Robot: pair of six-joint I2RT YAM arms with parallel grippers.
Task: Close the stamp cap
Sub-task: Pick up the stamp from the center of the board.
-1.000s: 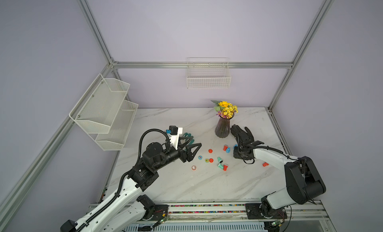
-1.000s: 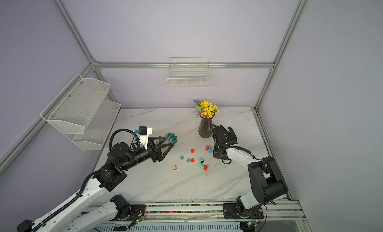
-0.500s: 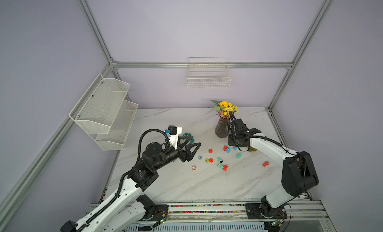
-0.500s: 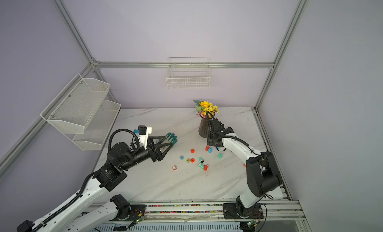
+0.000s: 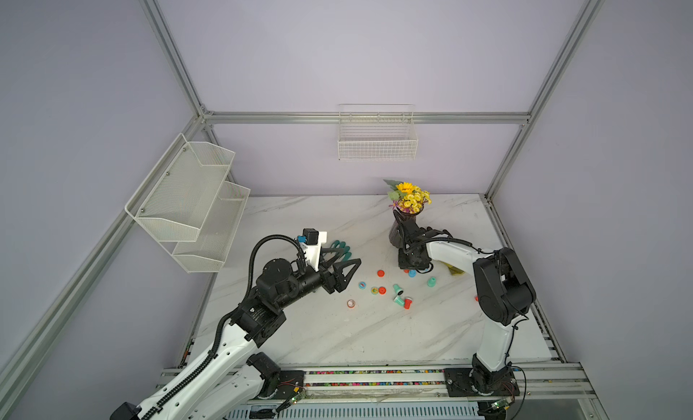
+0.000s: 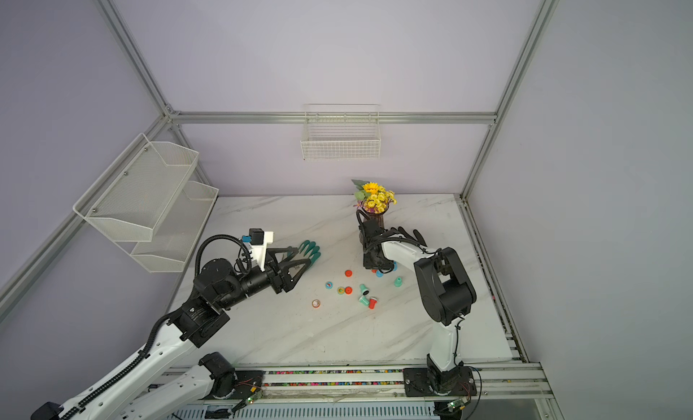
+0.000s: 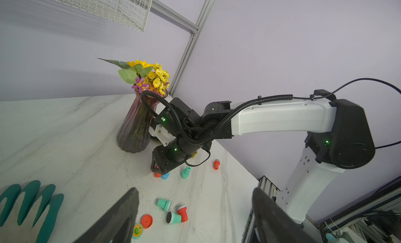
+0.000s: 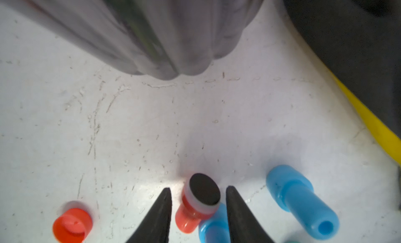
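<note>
Between the right arm's jaws lies the red stamp (image 8: 200, 206). It is uncapped and tipped over on the desk (image 8: 152, 127), with its black ink pad turned toward the wrist camera. The jaws stand spread, one tip on either side of the stamp's head. A thin strip of desk shows on each side, so nothing is pinched yet.

The step in hand looks like the pick-up of this stamp, so that it can go to its cap. The tips should close on the red barrel below the white collar, not on the pad. They should also be centred first so that both meet the stamp together. It is a small round body, and my guess is that an uneven squeeze would make it roll or pop out.

A blue stamp (image 8: 211, 227) lies against the red one, partly under one tip. It could be caught or dragged along, so a slow close and a straight lift seem wise.

Further out, a second blue stamp (image 8: 301, 200) lies apart on one side. The red cap (image 8: 72, 223) sits near on the other side, clear of the tips. Its hollow seems to face up, though I cannot be sure. The vase (image 8: 162, 35) stands beyond them.

The left arm's jaws are spread wide and empty. They hover well apart from the stamps, near the teal glove (image 7: 28, 205).
</note>
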